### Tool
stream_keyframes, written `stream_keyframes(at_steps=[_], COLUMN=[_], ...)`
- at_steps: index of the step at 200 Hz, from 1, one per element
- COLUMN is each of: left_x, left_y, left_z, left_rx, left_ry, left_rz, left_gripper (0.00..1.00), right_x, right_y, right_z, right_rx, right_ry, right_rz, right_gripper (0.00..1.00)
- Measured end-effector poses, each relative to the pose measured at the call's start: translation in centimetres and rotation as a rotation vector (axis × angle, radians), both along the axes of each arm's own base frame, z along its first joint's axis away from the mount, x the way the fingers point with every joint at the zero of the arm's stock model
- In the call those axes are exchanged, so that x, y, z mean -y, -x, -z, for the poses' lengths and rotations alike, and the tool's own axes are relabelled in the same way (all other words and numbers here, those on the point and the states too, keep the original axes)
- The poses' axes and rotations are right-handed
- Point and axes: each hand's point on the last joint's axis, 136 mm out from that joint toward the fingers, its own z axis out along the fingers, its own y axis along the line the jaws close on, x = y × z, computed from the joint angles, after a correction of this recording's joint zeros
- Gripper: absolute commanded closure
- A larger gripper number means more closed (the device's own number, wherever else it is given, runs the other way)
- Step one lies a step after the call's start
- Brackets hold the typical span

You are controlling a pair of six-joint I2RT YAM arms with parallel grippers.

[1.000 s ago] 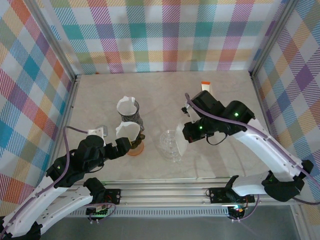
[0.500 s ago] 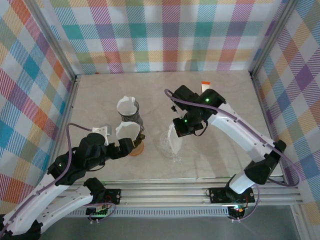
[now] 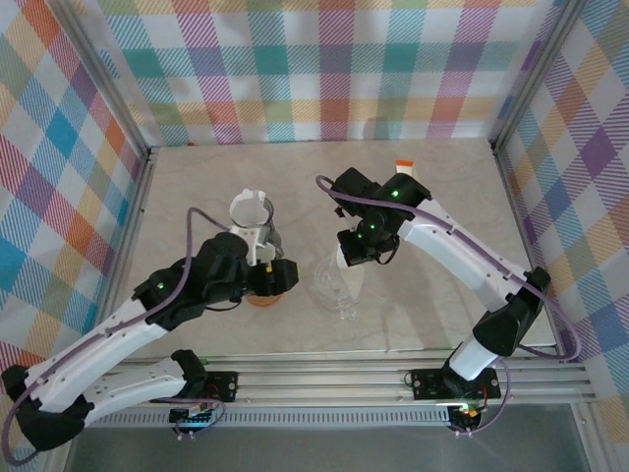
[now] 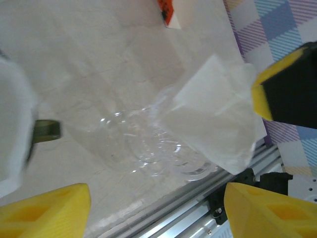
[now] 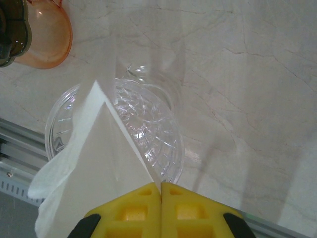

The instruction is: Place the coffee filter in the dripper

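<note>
Right gripper [image 5: 161, 191]: yellow jaws pressed tight together, pinching one folded edge of the coffee filter [image 5: 99, 168].
Coffee filter: white paper cone hanging from the right fingertips and fanning out over the rim of the dripper [image 5: 141, 124]. Whether the paper touches the glass cannot be told.
Dripper: clear ribbed glass, upright on the table [image 3: 197, 197] directly below the right gripper. Its ribbed bowl shows bare on the side away from the paper.
Left gripper [image 4: 157, 198]: fingers [image 4: 47, 210] set apart with a clear gap and nothing between them.
Ahead of the left gripper: the dripper and the filter, with the right gripper's black-and-yellow finger at the paper's far side.
Orange cup [image 5: 44, 37]: on the table just beside the dripper, under the left gripper in the top view. A dark lobed piece [image 5: 12, 29] overlaps its edge.
Filter holder [image 3: 251, 211]: beyond the left gripper, dark patterned base, white paper standing in it.
Orange-and-white box [image 3: 404, 167]: at the back of the table, well beyond the right gripper.
Rail [image 5: 15, 134]: aluminium, along the table's near edge, beside the dripper.
</note>
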Motion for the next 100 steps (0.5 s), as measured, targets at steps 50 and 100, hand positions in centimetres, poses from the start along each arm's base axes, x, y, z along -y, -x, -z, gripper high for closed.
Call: stream_keyframes(at_steps=[50, 100], left_x=[4.7, 6.3], left_y=[-0.3, -0.7], left_z=[-0.1, 0.3], left_rx=[0.023, 0.033], left_ry=[-0.024, -0.038], left_rz=[0.095, 0.108], left_gripper=[0.26, 0.34], right_x=[-0.2, -0.5], right_y=[-0.3, -0.5], right_z=[0.0, -0.1], right_rx=[0.012, 0.021], right_ry=[-0.008, -0.017], right_rz=[0.001, 0.001], right_gripper=[0.97, 0.97])
